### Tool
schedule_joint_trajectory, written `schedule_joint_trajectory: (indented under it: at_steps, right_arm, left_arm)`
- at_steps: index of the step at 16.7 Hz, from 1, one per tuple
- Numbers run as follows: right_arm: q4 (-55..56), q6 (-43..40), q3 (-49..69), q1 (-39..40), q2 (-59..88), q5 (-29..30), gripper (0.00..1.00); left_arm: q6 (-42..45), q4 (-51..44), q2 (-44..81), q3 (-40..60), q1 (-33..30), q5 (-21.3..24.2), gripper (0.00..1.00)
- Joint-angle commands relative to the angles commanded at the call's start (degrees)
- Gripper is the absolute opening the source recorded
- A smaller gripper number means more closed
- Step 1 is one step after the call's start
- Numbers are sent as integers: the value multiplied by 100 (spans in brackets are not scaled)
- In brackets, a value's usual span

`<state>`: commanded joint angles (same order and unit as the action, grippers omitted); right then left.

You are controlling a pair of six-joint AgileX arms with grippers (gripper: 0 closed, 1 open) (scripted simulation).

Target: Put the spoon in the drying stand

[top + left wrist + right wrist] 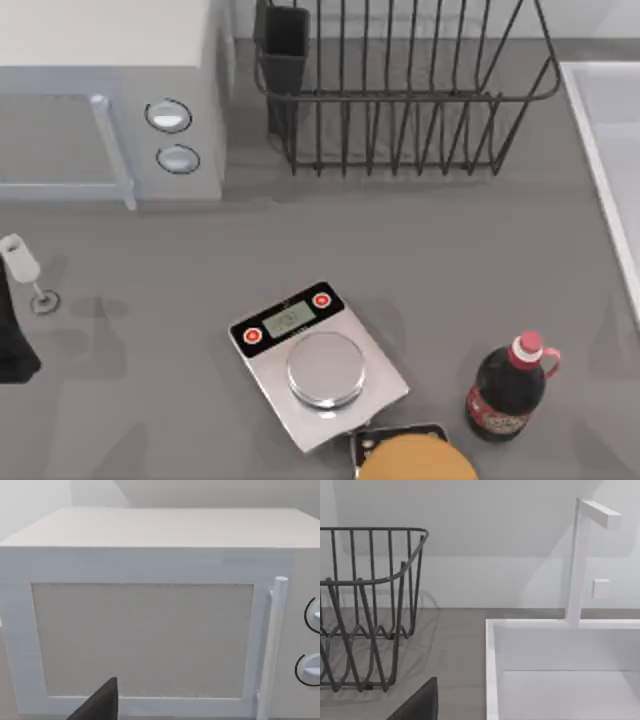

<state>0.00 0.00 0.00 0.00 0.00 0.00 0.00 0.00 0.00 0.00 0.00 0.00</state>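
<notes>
The drying stand [400, 95] is a black wire rack at the back of the table, right of centre, with a dark cutlery cup [286, 45] at its left corner. One end of it [370, 580] also shows in the right wrist view beside a white sink. The spoon is out of view. My left gripper [12, 340] is a dark shape at the table's far left edge, in front of the microwave. A dark wedge of it [100, 705] shows in the left wrist view. A dark part of my right gripper [420, 702] shows low in the right wrist view, near the rack's right end.
A white microwave [110, 110] fills the back left. A stemmed white glass [22, 262] stands by the left gripper. A silver kitchen scale [315, 360], a dark soda bottle [508, 390] and an orange round thing [415, 460] sit at the front. The sink [610, 150] lies at the right.
</notes>
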Motion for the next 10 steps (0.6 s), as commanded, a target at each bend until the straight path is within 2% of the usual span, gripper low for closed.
schedule_joint_trajectory:
  at_steps: [5, 10]
  right_arm:
    - [-351, -203, 324, -214, 377, 3, 100]
    - [-1738, -1000, 1590, -1030, 2213, -14, 100]
  left_arm:
    - [0, 0, 0, 0, 0, 0, 100]
    - [0, 0, 0, 0, 0, 0, 100]
